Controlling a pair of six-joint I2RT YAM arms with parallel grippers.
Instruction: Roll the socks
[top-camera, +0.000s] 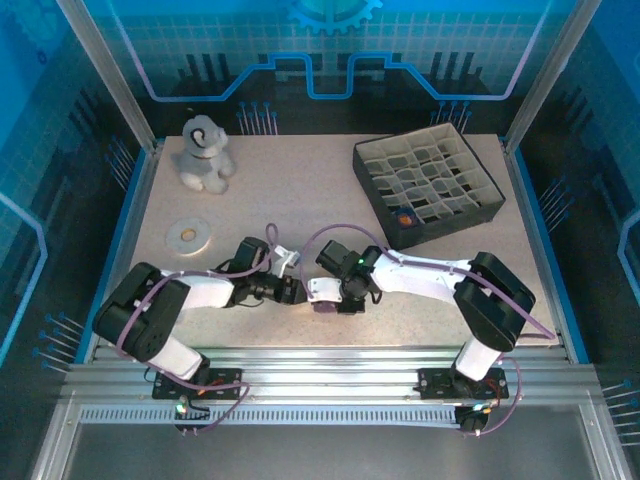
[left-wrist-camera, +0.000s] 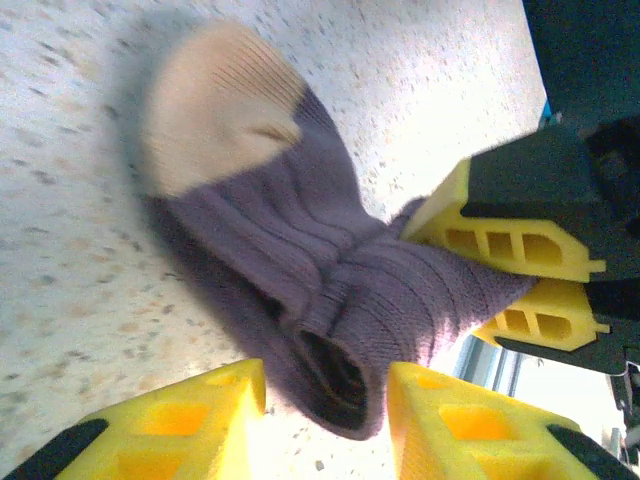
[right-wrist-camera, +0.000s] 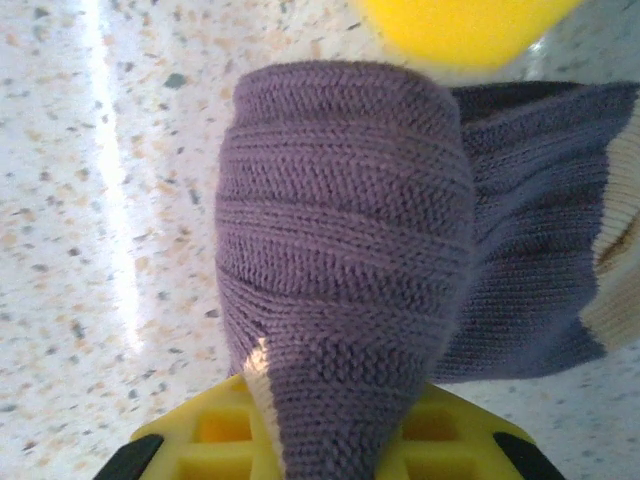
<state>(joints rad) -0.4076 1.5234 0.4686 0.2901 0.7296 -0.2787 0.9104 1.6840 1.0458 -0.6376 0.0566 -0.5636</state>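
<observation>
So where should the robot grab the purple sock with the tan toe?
Probably the thick bunched fold of the purple sock, coming down from above with one finger on each side. That part humps up off the table, so fingers can close around it; the tan toe lies flat and gives little to pinch. The right gripper pinches that fold's far end.

The pale speckled table (top-camera: 300, 190) carries a grey plush toy (top-camera: 203, 152) sitting near its far left corner, with a flat white ring (top-camera: 189, 235) lying nearer on the same side, apart from it. A black divided box (top-camera: 450, 222) stands at the far right, set at an angle. The purple socks (left-wrist-camera: 300, 260), bunched with a tan toe showing, lie near the front middle
</observation>
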